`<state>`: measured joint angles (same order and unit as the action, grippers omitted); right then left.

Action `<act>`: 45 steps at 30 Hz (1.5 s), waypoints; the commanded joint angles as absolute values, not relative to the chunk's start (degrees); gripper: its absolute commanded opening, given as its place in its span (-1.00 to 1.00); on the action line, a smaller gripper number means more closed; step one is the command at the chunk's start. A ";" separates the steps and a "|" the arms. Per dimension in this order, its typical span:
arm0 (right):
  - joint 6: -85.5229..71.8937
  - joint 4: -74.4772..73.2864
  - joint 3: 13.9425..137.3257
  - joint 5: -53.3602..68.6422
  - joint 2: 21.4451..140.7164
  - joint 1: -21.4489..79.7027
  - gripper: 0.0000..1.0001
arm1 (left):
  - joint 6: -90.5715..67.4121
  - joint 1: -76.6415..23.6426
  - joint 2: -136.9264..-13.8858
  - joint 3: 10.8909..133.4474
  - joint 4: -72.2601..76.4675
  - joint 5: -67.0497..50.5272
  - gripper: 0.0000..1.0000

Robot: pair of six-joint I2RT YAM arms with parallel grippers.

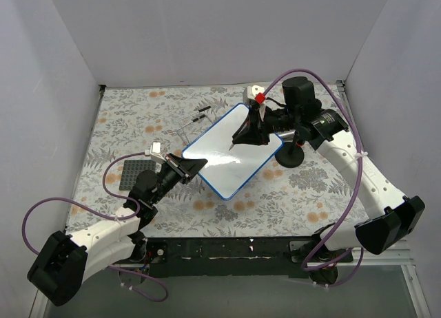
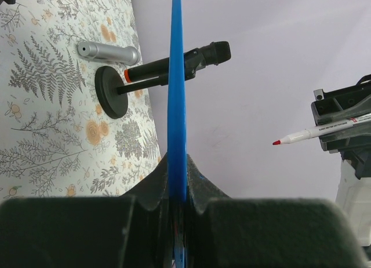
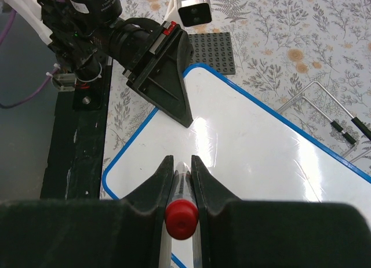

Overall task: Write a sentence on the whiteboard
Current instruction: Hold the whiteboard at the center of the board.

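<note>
**Operator:** State the step in hand.

**Technician:** Pre-writing approach. The whiteboard [image 1: 227, 170] sits at the centre of the table [image 1: 310, 187] in the top view. Its face is blank. The sentence is not yet begun, and no red stroke shows.

**Operator:** Tool status?

**Technician:** The left tool [image 1: 195, 164] is fully closed on the board's blue rim at the 9 o'clock end, bracing it. The right tool [image 3: 181, 169] reaches in from 1 o'clock. Its fingers are clamped on the marker [image 2: 316, 131], with the red tail end toward the wrist and the tip toward the board.

**Operator:** Is the tip in contact?

**Technician:** No. In the left wrist view the red tip stands clear of the board face.

**Operator:** What does the next move call for?

**Technician:** By my judgement, lower the tip to light contact, then draw the first letter with even pressure. Hold the left clamp firm. A board gripped at one end may tilt under the marker and break the line.
</note>
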<state>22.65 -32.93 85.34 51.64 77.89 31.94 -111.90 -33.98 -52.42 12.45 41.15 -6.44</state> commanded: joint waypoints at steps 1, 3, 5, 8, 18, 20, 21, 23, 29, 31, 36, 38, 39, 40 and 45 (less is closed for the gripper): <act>22.24 -31.03 85.08 53.17 77.26 31.82 -0.97 | -112.85 -34.19 -51.42 13.01 48.25 -6.50 -1.00; 22.15 -31.03 85.08 53.17 77.26 31.82 -0.97 | -112.76 -34.19 -51.33 13.01 48.16 -6.50 -1.00; 22.15 -30.94 84.99 53.17 77.26 31.73 -0.97 | -112.76 -34.19 -51.42 12.92 48.25 -6.59 -1.00; 22.15 -30.94 84.99 53.17 77.26 31.82 -0.97 | -112.85 -34.19 -51.42 12.92 48.34 -6.59 -1.00; 22.24 -30.94 85.17 53.00 77.61 31.82 -0.97 | -112.85 -34.19 -51.77 12.92 48.95 -7.03 -1.00; 22.24 -30.85 85.17 53.00 77.69 31.90 -0.97 | -112.94 -34.19 -51.68 12.83 49.04 -7.12 -1.00; 22.24 -30.94 85.08 53.00 77.70 31.82 -0.97 | -112.94 -34.28 -51.77 12.83 49.04 -7.12 -1.00; 22.32 -30.85 85.25 53.00 77.78 31.82 -0.97 | -112.94 -34.19 -51.68 12.83 48.96 -7.21 -1.00; 22.41 -30.85 85.34 53.00 78.05 31.82 -0.97 | -113.03 -34.19 -51.77 12.75 49.22 -7.21 -1.00; 22.41 -30.85 85.34 52.91 78.05 31.82 -0.97 | -113.03 -34.19 -51.85 12.66 49.22 -7.21 -1.00; 22.50 -30.85 85.34 52.82 78.05 31.82 -0.97 | -113.20 -34.19 -51.77 12.57 49.48 -7.29 -1.00; 22.50 -30.85 85.34 52.82 78.14 31.82 -0.97 | -113.20 -34.19 -51.85 12.48 49.57 -7.29 -1.00; 22.50 -30.94 85.34 52.91 78.31 31.82 -0.97 | -113.20 -34.19 -51.86 12.39 49.57 -7.29 -1.00; 22.50 -31.02 85.34 52.74 78.31 31.82 -0.97 | -113.20 -34.19 -51.77 12.48 49.66 -7.29 -1.00; 22.67 -31.11 85.52 52.65 78.22 31.82 -0.97 | -113.20 -34.19 -51.86 12.39 49.83 -7.38 -1.00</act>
<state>22.65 -32.86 85.25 51.62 78.19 31.94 -112.07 -33.98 -52.84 11.68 42.48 -6.94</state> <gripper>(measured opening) 0.187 0.039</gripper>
